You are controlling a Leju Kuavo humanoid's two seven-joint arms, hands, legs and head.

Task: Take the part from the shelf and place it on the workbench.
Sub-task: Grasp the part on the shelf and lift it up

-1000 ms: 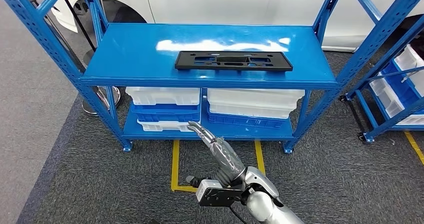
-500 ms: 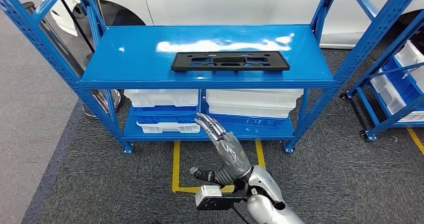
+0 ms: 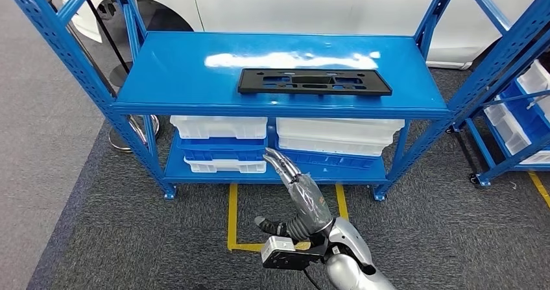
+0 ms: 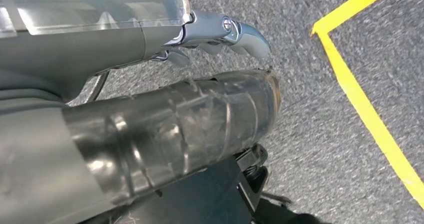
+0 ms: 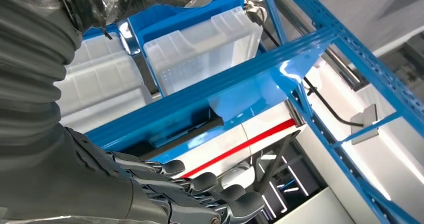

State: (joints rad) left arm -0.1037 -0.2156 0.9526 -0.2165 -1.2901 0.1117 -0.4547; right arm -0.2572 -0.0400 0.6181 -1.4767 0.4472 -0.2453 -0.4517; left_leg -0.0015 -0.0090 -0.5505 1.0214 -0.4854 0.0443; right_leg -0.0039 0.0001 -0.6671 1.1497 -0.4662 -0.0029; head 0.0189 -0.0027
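You see the black part (image 3: 314, 82) lying flat on the blue shelf's (image 3: 181, 76) top board; your right hand (image 3: 299, 194), fingers straight and together, hovers empty below that board's front edge.

The shelf (image 3: 175, 69) looked like blue painted metal, its top glossy enough to throw white glare, its uprights punched with rows of holes. The part (image 3: 314, 82) at the middle of that top was matt black and looked like plastic, with cut-out slots. The bins (image 3: 220, 126) on the lower level were smooth plastic, white and blue. The floor (image 3: 97, 238) was rough grey carpet crossed by flat yellow tape (image 3: 232, 215). The right robot hand (image 3: 299, 196) had a shiny clear wrap over its back and bare grey, metallic-looking fingers (image 5: 235, 206).
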